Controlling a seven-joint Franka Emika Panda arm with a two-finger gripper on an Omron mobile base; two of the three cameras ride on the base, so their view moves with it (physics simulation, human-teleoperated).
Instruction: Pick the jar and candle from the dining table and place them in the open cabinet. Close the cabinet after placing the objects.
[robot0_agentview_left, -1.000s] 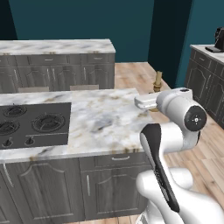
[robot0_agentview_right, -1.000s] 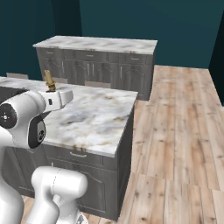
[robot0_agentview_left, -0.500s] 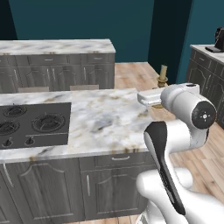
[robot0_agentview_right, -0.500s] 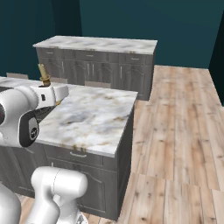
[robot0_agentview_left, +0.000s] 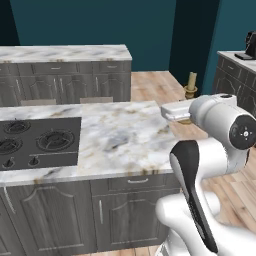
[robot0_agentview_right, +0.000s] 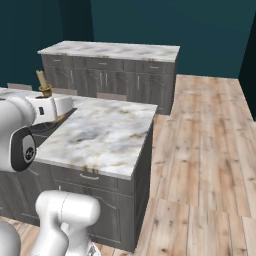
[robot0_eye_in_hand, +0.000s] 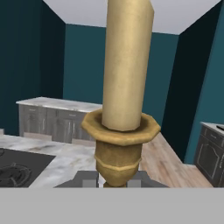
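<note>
Carrying the candle (robot0_eye_in_hand: 124, 92) upright in its brass holder, the robot's gripper (robot0_eye_in_hand: 118, 180) is held up to the left of the dining table's right end. The fingers (robot0_eye_in_hand: 87, 178) are drawn in narrow, clamped on the stem of the holder, and the taper stands straight above them. The black cooktop (robot0_agentview_left: 35, 142) lies at the table's left. Neither the jar nor the cabinet can be made out from here. To do this carry well, the hand should likely stay level so the thin taper does not tip, and swing slowly, clear of the table edge, toward the cabinet's shelf.
</note>
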